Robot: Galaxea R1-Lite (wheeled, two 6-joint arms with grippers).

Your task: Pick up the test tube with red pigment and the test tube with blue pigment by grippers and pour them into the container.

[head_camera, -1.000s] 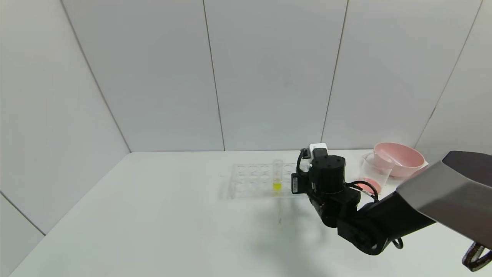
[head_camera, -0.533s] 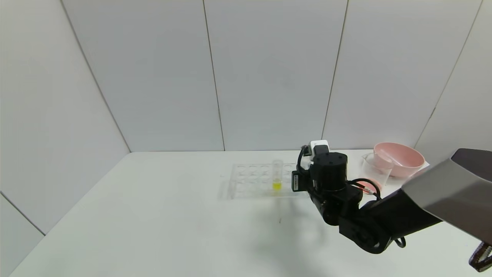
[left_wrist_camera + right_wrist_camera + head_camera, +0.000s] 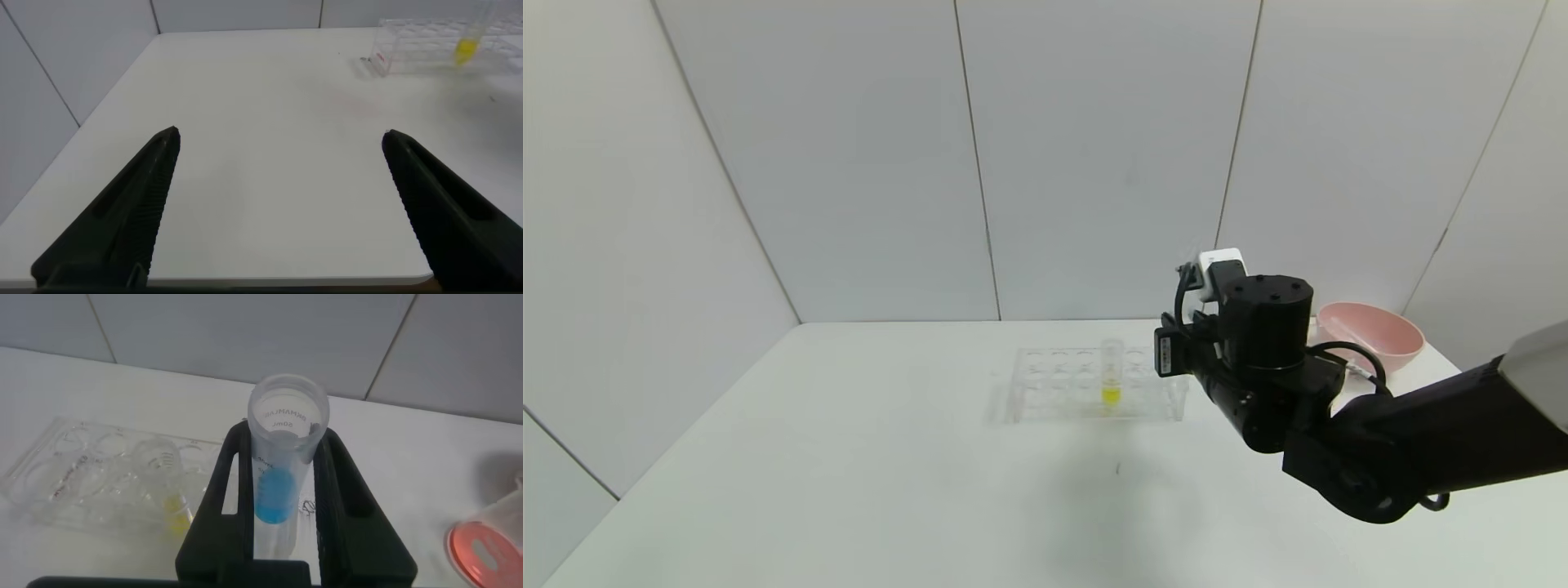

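My right gripper [image 3: 286, 437] is shut on the test tube with blue pigment [image 3: 282, 457] and holds it upright above the table, blue liquid at its bottom. In the head view only the right wrist [image 3: 1262, 327] shows, raised to the right of the clear rack [image 3: 1054, 384]; the fingers and the tube are hidden behind it. The container [image 3: 490, 543], a clear beaker with red liquid in its bottom, shows at the edge of the right wrist view and is hidden behind the arm in the head view. The test tube with red pigment is not in view. My left gripper [image 3: 279, 139] is open and empty.
A yellow-liquid tube [image 3: 1112, 371] stands in the rack; it also shows in the right wrist view [image 3: 167, 490]. A pink bowl [image 3: 1376, 335] sits at the back right by the wall. The left gripper hovers at the table's near edge, far from the rack [image 3: 425, 41].
My right arm has risen with the blue tube. It now covers the beaker in the head view.
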